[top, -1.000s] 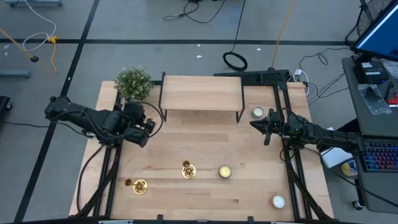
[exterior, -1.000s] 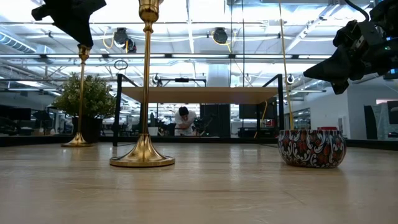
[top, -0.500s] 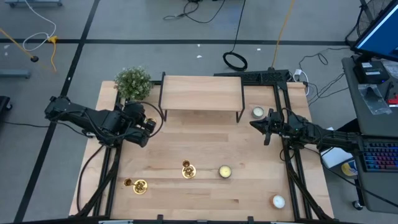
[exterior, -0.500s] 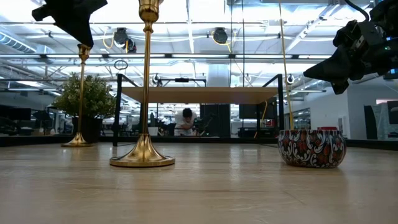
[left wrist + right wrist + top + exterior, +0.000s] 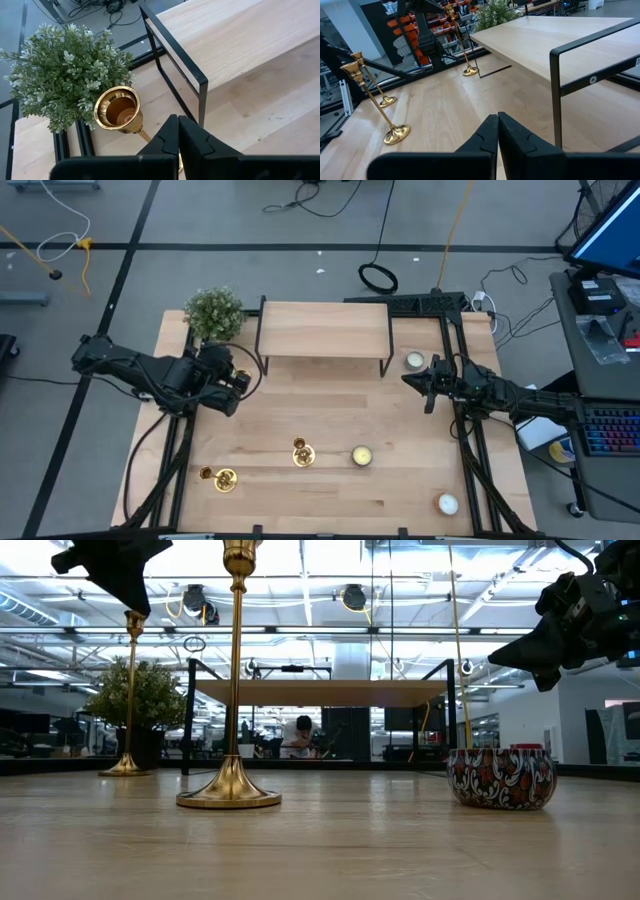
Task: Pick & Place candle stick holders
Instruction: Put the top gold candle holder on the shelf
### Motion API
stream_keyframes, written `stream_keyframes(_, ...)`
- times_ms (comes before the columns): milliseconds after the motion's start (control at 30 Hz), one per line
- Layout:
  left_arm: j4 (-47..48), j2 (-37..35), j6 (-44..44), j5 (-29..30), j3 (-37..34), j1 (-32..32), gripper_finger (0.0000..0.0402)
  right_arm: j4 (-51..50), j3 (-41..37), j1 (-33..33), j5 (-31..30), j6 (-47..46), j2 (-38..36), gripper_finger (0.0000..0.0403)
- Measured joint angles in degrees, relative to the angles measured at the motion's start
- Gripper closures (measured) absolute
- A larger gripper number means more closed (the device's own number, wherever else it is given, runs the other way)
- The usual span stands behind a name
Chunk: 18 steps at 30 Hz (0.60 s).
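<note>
Hovering with both arms parked, I read the table as mid-task. My left gripper (image 5: 240,380) hangs above the table's left side, just in front of the bushy green potted plant (image 5: 214,312), its two dark fingers (image 5: 172,137) pressed flat together on nothing. Directly beneath it, seen from the wrist, stands one shiny brass candlestick with a small cup on a thin stem (image 5: 119,110), beside the plant and near the black-framed leg of the pale wooden riser shelf (image 5: 324,330); I judge this one placed, or at least let go of (nothing touches it). Two more brass candlesticks stay at the near edge of the light wooden table (image 5: 330,410): a tall one on a flared round base near the middle (image 5: 302,453) and another well to its left (image 5: 222,478). Both are upright and free. My right gripper (image 5: 430,385) waits over the right side beside the shelf's end, fingers likewise closed and empty. A round patterned red-and-blue candle tin (image 5: 500,778) sits just right of the middle candlestick; two small white tea-light candles (image 5: 414,361) (image 5: 447,503) lie along the right edge. By my reckoning, roughly a third is done; two holders remain to fetch. Where they belong I cannot tell; the shelf top is bare.
</note>
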<state>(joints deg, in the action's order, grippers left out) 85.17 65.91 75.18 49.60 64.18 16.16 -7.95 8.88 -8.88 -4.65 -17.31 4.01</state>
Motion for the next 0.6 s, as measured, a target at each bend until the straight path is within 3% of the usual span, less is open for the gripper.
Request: stream_keyframes(600,-0.3,-3.1,-1.1,0.0,0.0,0.1,0.0400,0.0,0.0,0.0,0.0,0.0,0.0,0.0399)
